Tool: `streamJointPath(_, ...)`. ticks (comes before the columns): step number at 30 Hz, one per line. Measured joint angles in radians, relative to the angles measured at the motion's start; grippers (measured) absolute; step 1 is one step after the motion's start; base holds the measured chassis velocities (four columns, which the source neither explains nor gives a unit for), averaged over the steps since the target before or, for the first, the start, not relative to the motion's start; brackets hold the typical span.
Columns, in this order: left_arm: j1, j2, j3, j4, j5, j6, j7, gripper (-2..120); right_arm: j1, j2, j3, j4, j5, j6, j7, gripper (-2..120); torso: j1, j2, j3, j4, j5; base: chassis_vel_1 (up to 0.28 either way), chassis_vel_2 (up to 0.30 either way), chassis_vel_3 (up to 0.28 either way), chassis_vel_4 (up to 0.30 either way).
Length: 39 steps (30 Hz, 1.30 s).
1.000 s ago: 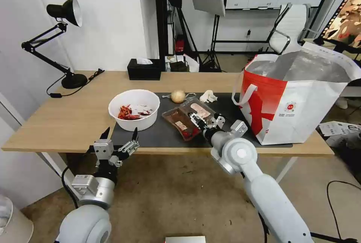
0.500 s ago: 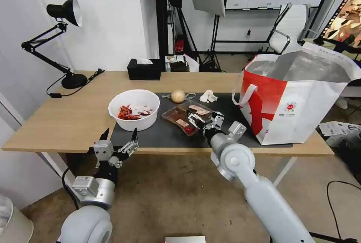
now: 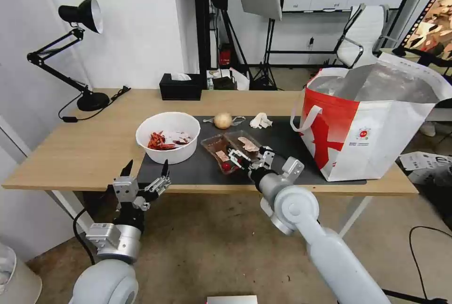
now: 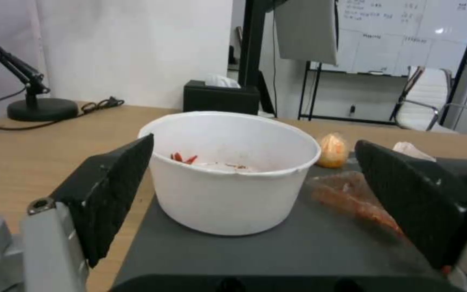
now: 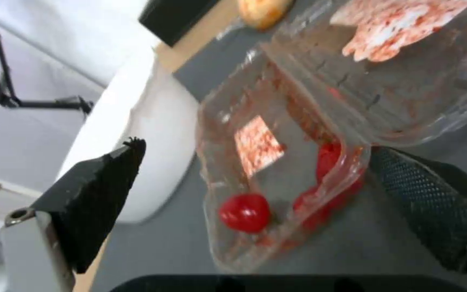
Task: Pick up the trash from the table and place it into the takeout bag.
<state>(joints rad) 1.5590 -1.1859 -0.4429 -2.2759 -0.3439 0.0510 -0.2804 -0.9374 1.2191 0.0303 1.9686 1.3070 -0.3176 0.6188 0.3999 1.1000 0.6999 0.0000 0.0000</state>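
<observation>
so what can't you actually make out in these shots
- Inside of the bag: head view looks at its side, so the wall hides the bottom.
- Far half of the tray: right wrist view cuts it off at the edge, and in the head view the right gripper covers its near end.
- Bowl contents: the rim hides most in the left wrist view.
- Bag logo text: too small, head view.
</observation>
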Motion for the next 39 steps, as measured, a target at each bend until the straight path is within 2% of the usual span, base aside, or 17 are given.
streamJointPath(3, 0.0, -0.002, 0.001, -0.001, 0.002, -0.001, 0.0, 100, -0.016, 0.009, 0.024, 0.0, 0.059, -0.005, 0.081, 100, 0.0, 0.0, 0.0, 0.0, 0.0, 0.0, 0.0, 0.0, 0.0)
streamJointPath(8, 0.006, -0.002, -0.001, -0.005, 0.004, -0.003, 0.0, 100, -0.023, 0.023, 0.07, -0.008, 0.143, -0.004, 0.138, 100, 0.0, 0.0, 0.0, 0.0002, 0.0, 0.0, 0.0, 0.0, 0.0)
streamJointPath(18, 0.019, -0.008, -0.002, -0.012, 0.014, -0.012, 0.002, 100, -0.022, 0.037, 0.105, -0.024, 0.176, 0.024, 0.151, 100, 0.0, 0.0, 0.0, 0.0004, 0.0, 0.0, 0.0, 0.0, 0.0)
streamJointPath(21, 0.028, -0.009, -0.006, -0.015, 0.018, -0.019, 0.003, 100, -0.033, 0.026, 0.075, -0.044, -0.01, 0.073, 0.059, 100, 0.0, 0.0, 0.0, -0.0006, 0.0001, 0.0, 0.0, 0.0, 0.0)
streamJointPath(22, 0.028, -0.009, -0.006, -0.015, 0.018, -0.019, 0.003, 100, -0.033, 0.026, 0.075, -0.044, -0.01, 0.073, 0.059, 100, 0.0, 0.0, 0.0, -0.0006, 0.0001, 0.0, 0.0, 0.0, 0.0)
streamJointPath(24, 0.033, -0.012, -0.007, -0.018, 0.021, -0.021, 0.005, 100, -0.042, 0.019, 0.053, -0.044, -0.135, 0.101, -0.022, 100, 0.0, 0.0, 0.0, -0.0006, 0.0001, 0.0, 0.0, 0.0, 0.0)
streamJointPath(25, 0.033, -0.012, -0.007, -0.018, 0.021, -0.021, 0.005, 100, -0.042, 0.019, 0.053, -0.044, -0.135, 0.101, -0.022, 100, 0.0, 0.0, 0.0, -0.0006, 0.0001, 0.0, 0.0, 0.0, 0.0)
streamJointPath(29, 0.04, -0.015, -0.008, -0.022, 0.025, -0.023, 0.005, 100, -0.053, -0.004, 0.025, -0.045, -0.302, 0.141, -0.191, 100, 0.0, 0.0, 0.0, -0.0001, -0.0001, 0.0, 0.0, 0.0, 0.0)
streamJointPath(30, 0.04, -0.015, -0.008, -0.022, 0.025, -0.023, 0.005, 100, -0.053, -0.004, 0.025, -0.045, -0.302, 0.141, -0.191, 100, 0.0, 0.0, 0.0, -0.0001, -0.0001, 0.0, 0.0, 0.0, 0.0)
streamJointPath(32, 0.046, -0.015, -0.015, -0.029, 0.026, -0.025, 0.005, 100, -0.046, -0.034, 0.0, -0.046, -0.375, 0.156, -0.311, 100, 0.0, 0.0, 0.0, -0.0002, 0.0001, 0.0, 0.0, 0.0, 0.0)
streamJointPath(33, 0.049, -0.015, -0.019, -0.032, 0.026, -0.025, 0.005, 100, -0.038, -0.051, -0.013, -0.04, -0.377, 0.139, -0.356, 100, 0.0, 0.0, 0.0, -0.0001, 0.0, 0.0, 0.0, 0.0, 0.0)
streamJointPath(36, 0.051, -0.015, -0.022, -0.035, 0.026, -0.025, 0.005, 100, -0.034, -0.06, -0.02, -0.033, -0.364, 0.118, -0.378, 100, 0.0, 0.0, 0.0, 0.0, 0.0, 0.0, 0.0, 0.0, 0.0)
streamJointPath(38, 0.061, -0.017, -0.03, -0.044, 0.027, -0.026, 0.005, 100, -0.01, -0.086, -0.037, 0.015, -0.189, -0.049, -0.335, 100, 0.0, 0.0, 0.0, 0.0, 0.0, 0.0, 0.0, 0.0, 0.0)
streamJointPath(39, 0.061, -0.017, -0.03, -0.044, 0.027, -0.026, 0.005, 100, -0.01, -0.086, -0.037, 0.015, -0.189, -0.049, -0.335, 100, 0.0, 0.0, 0.0, 0.0, 0.0, 0.0, 0.0, 0.0, 0.0)
